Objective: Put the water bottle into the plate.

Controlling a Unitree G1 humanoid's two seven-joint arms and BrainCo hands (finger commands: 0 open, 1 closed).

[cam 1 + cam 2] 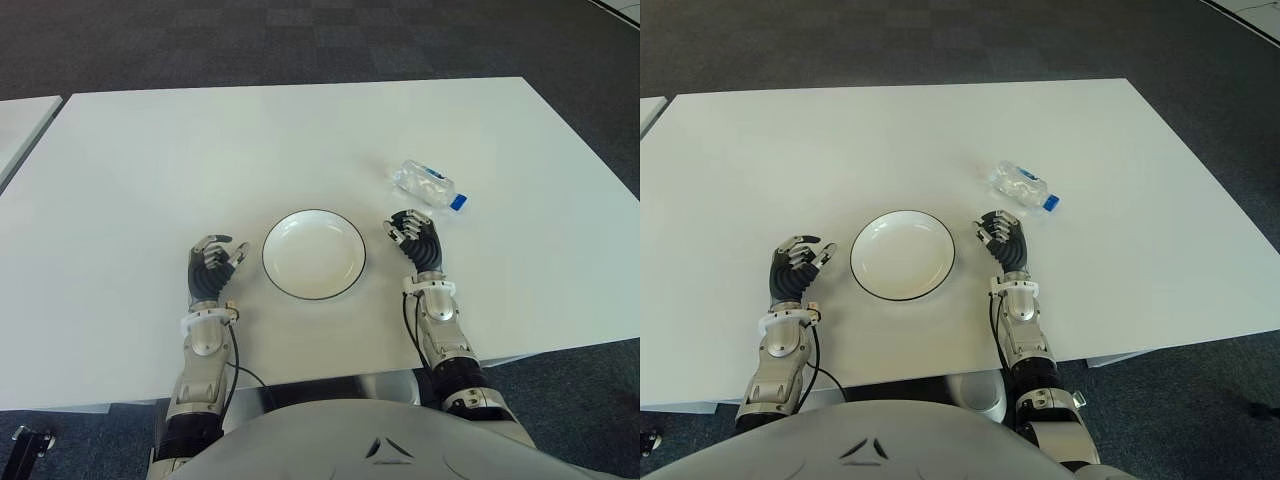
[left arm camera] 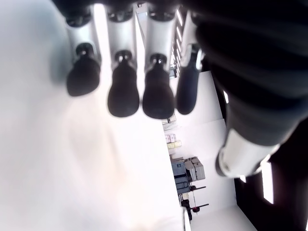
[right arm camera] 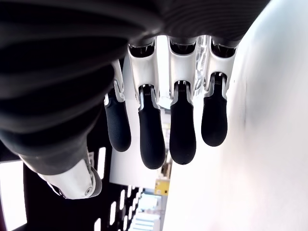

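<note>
One water bottle [image 1: 428, 186], one plate [image 1: 314, 254]

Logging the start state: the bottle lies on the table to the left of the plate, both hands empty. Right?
Not quite. In the left eye view the bottle lies right of the plate, beyond the right hand. The rest holds: it's on the table, and the left hand is empty too.

Bright even light, soft shadows, wrist views blurred, backlit

White table [image 1: 150, 150] with plate [image 1: 314, 254], water bottle [image 1: 427, 184]
</note>
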